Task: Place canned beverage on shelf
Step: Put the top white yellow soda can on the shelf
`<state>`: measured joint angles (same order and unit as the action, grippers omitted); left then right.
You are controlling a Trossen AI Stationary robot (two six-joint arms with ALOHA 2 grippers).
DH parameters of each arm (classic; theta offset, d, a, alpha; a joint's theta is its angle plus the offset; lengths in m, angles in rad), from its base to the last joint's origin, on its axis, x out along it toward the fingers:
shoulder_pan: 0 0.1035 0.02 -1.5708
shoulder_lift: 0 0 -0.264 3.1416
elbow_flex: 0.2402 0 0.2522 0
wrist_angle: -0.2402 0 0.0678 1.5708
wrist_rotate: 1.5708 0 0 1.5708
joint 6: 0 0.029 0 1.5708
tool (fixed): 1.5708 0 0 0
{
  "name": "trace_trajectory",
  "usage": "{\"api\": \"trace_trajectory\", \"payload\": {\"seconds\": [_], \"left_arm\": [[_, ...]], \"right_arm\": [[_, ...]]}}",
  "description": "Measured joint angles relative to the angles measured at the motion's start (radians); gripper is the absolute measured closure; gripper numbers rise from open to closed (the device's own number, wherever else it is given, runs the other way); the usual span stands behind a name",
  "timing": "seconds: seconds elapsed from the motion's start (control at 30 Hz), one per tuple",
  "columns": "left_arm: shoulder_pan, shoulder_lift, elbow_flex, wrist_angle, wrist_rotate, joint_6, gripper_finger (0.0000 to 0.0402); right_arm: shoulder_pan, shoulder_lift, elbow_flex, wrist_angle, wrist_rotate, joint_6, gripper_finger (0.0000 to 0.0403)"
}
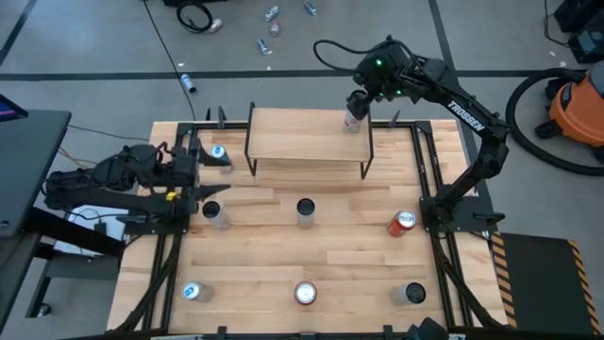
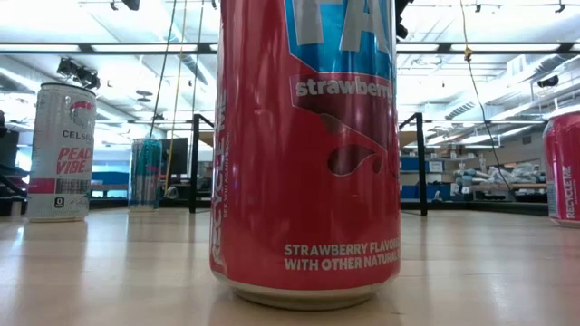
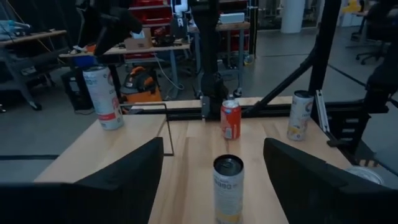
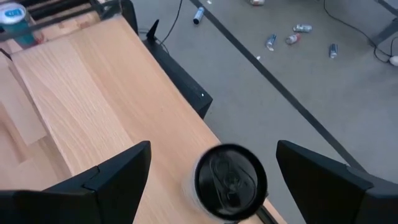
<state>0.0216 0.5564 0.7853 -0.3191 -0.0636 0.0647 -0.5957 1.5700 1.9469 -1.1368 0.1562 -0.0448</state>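
One can (image 1: 352,122) stood on the shelf's (image 1: 293,138) far right corner with the right end effector (image 1: 357,102) wide open above it, while seven waited on the surface (image 1: 359,274) and the left end effector (image 1: 203,185) gaped empty.

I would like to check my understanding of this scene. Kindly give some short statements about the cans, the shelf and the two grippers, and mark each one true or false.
1. One can stands on the shelf, near its right end. True.
2. The right gripper is clamped shut on that can. False: its fingers stand apart on either side of the can, not touching it.
3. The left gripper is above the shelf. False: it is at the table's left side, open.
4. An orange can stands on the table near the right arm's base. True.
5. The shelf holds three cans. False: only one is on it.
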Motion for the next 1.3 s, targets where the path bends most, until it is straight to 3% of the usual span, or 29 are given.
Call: {"api": "trace_trajectory", "payload": {"seconds": [0.7, 1.0, 1.3], "left_arm": [[0.0, 0.018, 0.0, 0.043, -0.003, -0.003, 0.012], [0.012, 0.164, 0.0, 0.126, -0.003, -0.038, 0.012], [0.057, 0.338, 0.062, 0.143, -0.004, -0.106, 0.012]], "right_arm": [[0.0, 0.0, 0.0, 0.003, -0.001, -0.002, 0.0045], [0.0, -0.015, 0.0, -0.126, -0.009, 0.052, 0.0045], [0.023, -0.054, 0.0, -0.149, -0.106, 0.104, 0.0045]]}}
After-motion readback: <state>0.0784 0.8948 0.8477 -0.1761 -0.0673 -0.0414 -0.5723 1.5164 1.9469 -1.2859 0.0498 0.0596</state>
